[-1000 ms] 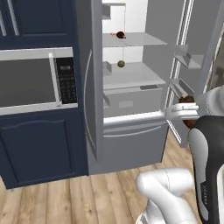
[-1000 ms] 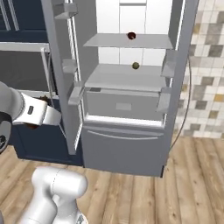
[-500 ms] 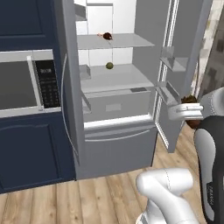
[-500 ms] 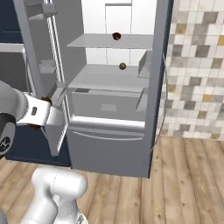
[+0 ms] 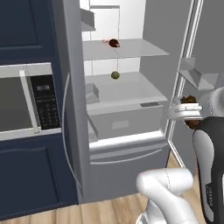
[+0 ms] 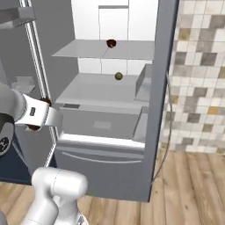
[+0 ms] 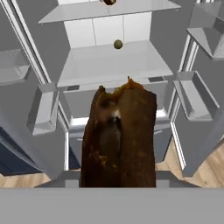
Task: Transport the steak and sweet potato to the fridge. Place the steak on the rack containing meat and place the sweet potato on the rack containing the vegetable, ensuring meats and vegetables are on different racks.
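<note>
The fridge (image 5: 127,151) stands open ahead of me. On its upper shelf (image 5: 135,49) lies a chicken drumstick; it also appears from the right. The olive-green vegetable (image 5: 115,75) rests on the shelf below, near the back wall. My gripper (image 5: 191,111) is shut on the sweet potato (image 7: 119,140), a dark-brown lumpy piece held in front of the fridge, level with the drawer. In the hand view it hides the fingertips, with the vegetable (image 7: 117,44) beyond it.
A microwave (image 5: 22,103) sits in dark blue cabinets left of the fridge. Both fridge doors stand open, with door bins (image 5: 197,76) close to my hand on the right. A tiled wall (image 6: 197,66) lies right of the fridge, above a wood floor (image 6: 189,193).
The whole picture has shifted: the base has moved closer to the fridge, which now looms larger and more central. The gripper stays shut on the sweet potato.
</note>
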